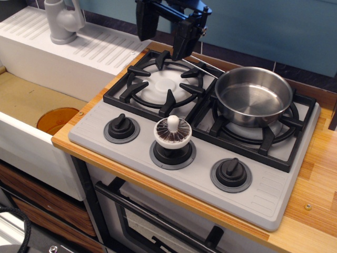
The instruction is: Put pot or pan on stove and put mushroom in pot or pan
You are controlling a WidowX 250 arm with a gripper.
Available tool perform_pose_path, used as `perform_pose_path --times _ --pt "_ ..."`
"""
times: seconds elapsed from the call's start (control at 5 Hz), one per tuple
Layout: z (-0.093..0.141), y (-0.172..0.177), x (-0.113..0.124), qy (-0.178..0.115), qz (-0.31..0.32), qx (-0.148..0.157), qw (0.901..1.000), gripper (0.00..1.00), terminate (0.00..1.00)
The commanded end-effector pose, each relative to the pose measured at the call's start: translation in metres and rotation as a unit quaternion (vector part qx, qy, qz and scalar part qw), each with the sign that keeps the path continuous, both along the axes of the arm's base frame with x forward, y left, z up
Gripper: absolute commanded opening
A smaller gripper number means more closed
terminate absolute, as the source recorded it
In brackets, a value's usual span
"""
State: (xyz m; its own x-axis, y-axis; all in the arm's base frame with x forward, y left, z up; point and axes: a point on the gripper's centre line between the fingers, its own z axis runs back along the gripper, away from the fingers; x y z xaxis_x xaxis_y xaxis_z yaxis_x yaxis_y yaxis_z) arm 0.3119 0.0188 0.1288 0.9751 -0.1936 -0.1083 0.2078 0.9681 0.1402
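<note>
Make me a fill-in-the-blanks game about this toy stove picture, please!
1. The shiny pan sits on the ____ burner of the stove.
2. The mushroom rests on top of the ____ knob, with its stem pointing up.
3. Inside the pan there is ____.
4. The gripper hangs above the back of the left burner with its fingers ____ and holding nothing.

Missing words: right; middle; nothing; open

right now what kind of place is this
Probably a toy play kitchen: a grey stove with grated burners and black knobs, a white sink with a faucet beside it, and an oven door below the wooden counter.
</note>
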Motion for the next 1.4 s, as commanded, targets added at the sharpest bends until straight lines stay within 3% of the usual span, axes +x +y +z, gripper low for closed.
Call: perform_pose_path --times 0.0,0.2,0.4,1.0,1.2 --pt "0.006 -0.014 -0.034 -0.066 0.043 0.034 0.9963 1.0 0.0" --pt "-0.012 -0.023 -0.04 -0.084 0.062 0.013 0.9945 1.0 0.0" --pt "-0.015 -0.028 -0.036 -0.076 0.058 0.008 0.9954 1.0 0.0" --pt "-0.015 -0.028 -0.036 -0.076 0.058 0.008 0.9954 1.0 0.0" --pt "-0.033 -0.032 -0.028 -0.09 0.073 0.002 0.9933 1.0 0.0"
